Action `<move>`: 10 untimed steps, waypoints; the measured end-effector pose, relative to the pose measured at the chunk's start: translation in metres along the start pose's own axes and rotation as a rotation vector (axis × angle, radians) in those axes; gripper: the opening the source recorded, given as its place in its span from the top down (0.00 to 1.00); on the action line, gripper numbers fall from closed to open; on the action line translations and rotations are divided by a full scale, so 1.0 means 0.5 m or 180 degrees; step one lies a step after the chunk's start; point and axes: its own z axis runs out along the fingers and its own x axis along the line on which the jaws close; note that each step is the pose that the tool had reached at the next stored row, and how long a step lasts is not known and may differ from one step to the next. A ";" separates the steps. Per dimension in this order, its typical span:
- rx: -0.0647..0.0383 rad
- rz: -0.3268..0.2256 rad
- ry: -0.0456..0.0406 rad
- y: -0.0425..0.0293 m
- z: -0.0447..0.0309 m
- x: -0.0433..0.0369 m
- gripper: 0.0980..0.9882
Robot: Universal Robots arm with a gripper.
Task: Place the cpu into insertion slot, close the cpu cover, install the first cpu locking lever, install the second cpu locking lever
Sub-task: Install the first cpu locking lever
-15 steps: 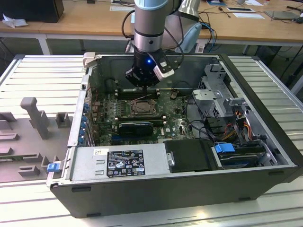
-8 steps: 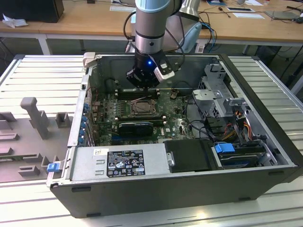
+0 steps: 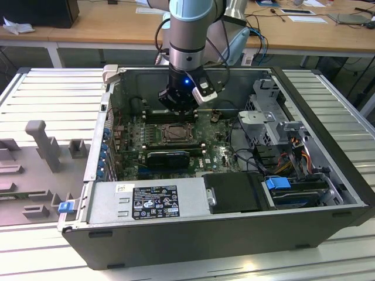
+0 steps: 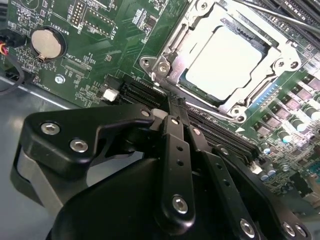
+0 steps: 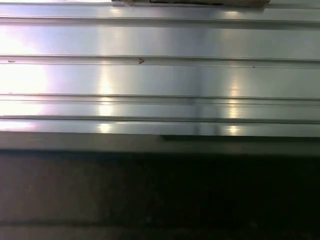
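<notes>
The cpu [image 4: 227,60] sits in the insertion slot [image 4: 170,57] under the shut cpu cover [image 4: 280,62], and the claw [image 4: 176,116], pinched narrow and holding nothing, hangs just beside the slot.

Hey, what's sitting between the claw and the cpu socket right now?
In the second wrist view, long black slots on green circuit board lie between the claw and the insertion slot, which holds the cpu.

Pale silver cpu [image 4: 226,60], silvery cpu cover [image 4: 172,60], green circuit board [image 4: 120,45], black tool [image 4: 175,117].
</notes>
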 end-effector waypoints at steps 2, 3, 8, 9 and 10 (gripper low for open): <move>0.0006 0.0001 0.0000 0.000 0.002 0.000 0.99; 0.0015 0.0002 0.0000 0.000 0.002 0.000 0.99; 0.0054 0.0004 0.0001 0.000 0.005 -0.001 0.99; 0.0056 0.0004 0.0001 0.000 0.006 -0.001 0.99; 0.0053 0.0004 0.0000 0.000 0.008 -0.001 0.99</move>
